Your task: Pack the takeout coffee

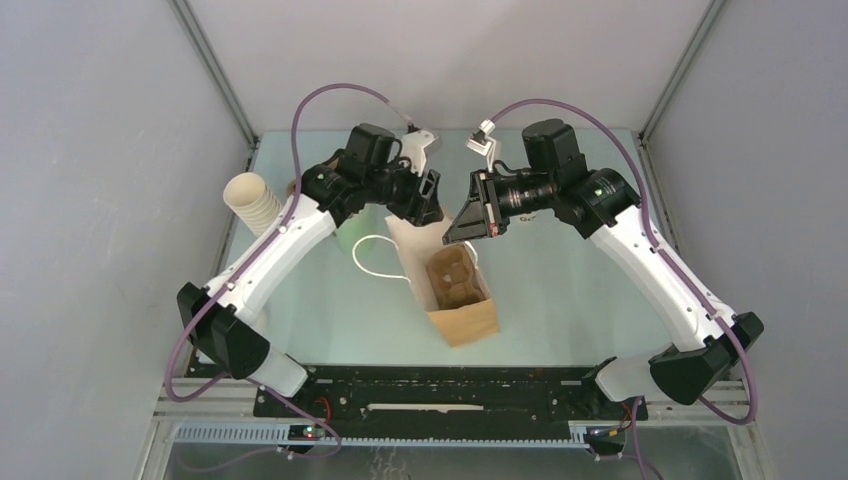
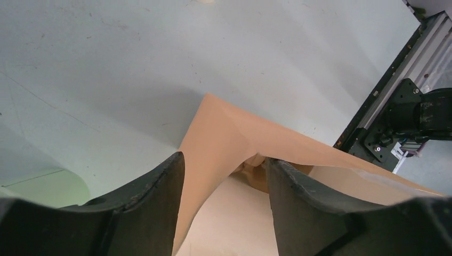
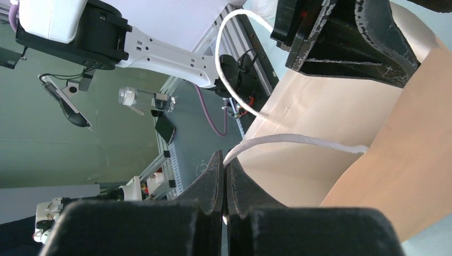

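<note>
Bagging step in hand. Brown paper carrier bag (image 1: pixel 470 318) stands open mid-worktop, with a moulded cardboard cup tray (image 1: pixel 452 278) inside. Right tool (image 3: pixel 224 160) is clenched on the bag's white cord handle (image 3: pixel 298 140). Left tool (image 2: pixel 224 165) is released, fingers astride the far rim. I see the cream paper coffee cup at the back left of the worktop, not yet bagged. Next I must fetch the cup, with the mouth held wide.

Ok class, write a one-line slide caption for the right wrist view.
Right gripper pinching the white handle of the paper bag, with the left gripper at its rim.
</note>
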`<move>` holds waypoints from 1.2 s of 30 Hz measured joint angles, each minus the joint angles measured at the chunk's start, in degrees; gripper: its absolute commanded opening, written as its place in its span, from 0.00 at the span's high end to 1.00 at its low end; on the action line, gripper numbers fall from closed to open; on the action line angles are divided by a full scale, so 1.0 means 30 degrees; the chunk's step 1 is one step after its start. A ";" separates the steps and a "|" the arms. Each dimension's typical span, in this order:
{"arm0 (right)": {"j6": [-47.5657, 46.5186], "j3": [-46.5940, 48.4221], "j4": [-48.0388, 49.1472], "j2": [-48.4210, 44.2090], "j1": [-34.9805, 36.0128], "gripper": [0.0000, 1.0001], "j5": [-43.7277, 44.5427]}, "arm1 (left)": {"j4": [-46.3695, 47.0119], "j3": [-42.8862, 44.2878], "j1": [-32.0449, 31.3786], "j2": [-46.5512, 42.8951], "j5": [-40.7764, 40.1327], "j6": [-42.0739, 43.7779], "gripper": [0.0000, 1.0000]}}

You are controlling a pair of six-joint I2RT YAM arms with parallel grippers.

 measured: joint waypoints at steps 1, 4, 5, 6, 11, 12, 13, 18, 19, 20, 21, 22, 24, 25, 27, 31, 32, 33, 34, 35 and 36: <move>0.0000 0.0000 0.0007 0.0000 0.0000 1.00 -0.0007 | 0.0000 0.0000 0.0000 -0.0044 -0.0015 0.0000 0.37; 0.0000 0.0000 0.0007 0.0000 -0.0007 1.00 -0.0044 | 0.0313 -0.0335 0.0058 -0.0357 0.0036 -0.0175 0.36; 0.0000 0.0000 0.0015 0.0000 -0.0007 1.00 -0.0073 | 0.0452 -0.0546 0.0117 -0.0503 0.0109 -0.0240 0.39; 0.0007 0.0000 0.0022 0.0000 -0.0015 1.00 -0.0095 | 0.0525 -0.0765 0.0160 -0.0670 0.0255 -0.0357 0.44; 0.0109 -0.0131 0.0488 -0.0007 -0.0233 1.00 -0.0525 | 0.0532 -0.0998 0.0284 -0.0852 0.0736 -0.0488 0.60; 0.0153 -0.0189 0.0583 -0.0007 -0.0299 1.00 -0.0583 | 0.0532 -0.1042 0.0299 -0.0867 0.0729 -0.0474 0.62; 0.0175 -0.0233 0.0634 -0.0007 -0.0342 1.00 -0.0634 | 0.0510 -0.1151 0.0299 -0.0925 0.0707 -0.0408 0.64; 0.0342 -0.0372 0.0809 -0.0007 -0.0466 1.00 -0.0852 | 0.0415 -0.1392 0.0299 -0.1100 0.0619 -0.0284 0.73; 0.0386 -0.0372 0.0867 -0.0007 -0.0481 1.00 -0.0882 | 0.0423 -0.1392 0.0299 -0.1107 0.0583 -0.0277 0.77; 0.0437 -0.0372 0.0933 -0.0007 -0.0488 1.00 -0.0918 | 0.0423 -0.1392 0.0299 -0.1107 0.0561 -0.0277 0.81; 0.0466 -0.0372 0.0976 -0.0007 -0.0495 1.00 -0.0933 | 0.0423 -0.1392 0.0299 -0.1107 0.0525 -0.0277 0.86; 0.0503 -0.0372 0.1027 -0.0007 -0.0495 1.00 -0.0940 | 0.0430 -0.1392 0.0299 -0.1107 0.0503 -0.0291 0.92; 0.0590 -0.0372 0.1086 -0.0007 -0.0495 0.92 -0.0925 | 0.0444 -0.1392 0.0299 -0.1129 0.0372 -0.0291 0.99; 0.0612 -0.0372 0.1086 -0.0007 -0.0488 0.84 -0.0882 | 0.0444 -0.1392 0.0291 -0.1166 0.0262 -0.0342 1.00; 0.0685 -0.0335 0.0925 -0.0007 -0.0495 0.63 -0.0532 | 0.0583 -0.1632 0.0291 -0.1421 -0.0219 -0.0306 1.00; 0.0634 -0.0138 0.0226 -0.0204 -0.0561 0.37 0.0714 | 0.0765 -0.2914 0.0299 -0.2863 -0.1690 -0.0437 1.00; 0.0503 -0.0109 -0.0117 -0.0430 -0.0670 0.34 0.1253 | 0.0765 -0.3271 0.0291 -0.3330 -0.2084 -0.0590 1.00; 0.0423 -0.0102 -0.0444 -0.0714 -0.0787 0.31 0.1719 | 0.0743 -0.3526 0.0291 -0.3723 -0.2375 -0.0794 1.00; 0.0306 -0.0058 -0.0772 -0.1005 -0.0933 0.29 0.2178 | 0.0707 -0.3818 0.0291 -0.4175 -0.2696 -0.1093 1.00; 0.0109 -0.0036 -0.1151 -0.1435 -0.1180 0.27 0.2754 | 0.0699 -0.4138 0.0291 -0.4634 -0.3024 -0.1486 1.00; -0.0022 -0.0036 -0.1450 -0.1851 -0.1443 0.25 0.3264 | 0.0692 -0.4444 0.0299 -0.5056 -0.3249 -0.1902 1.00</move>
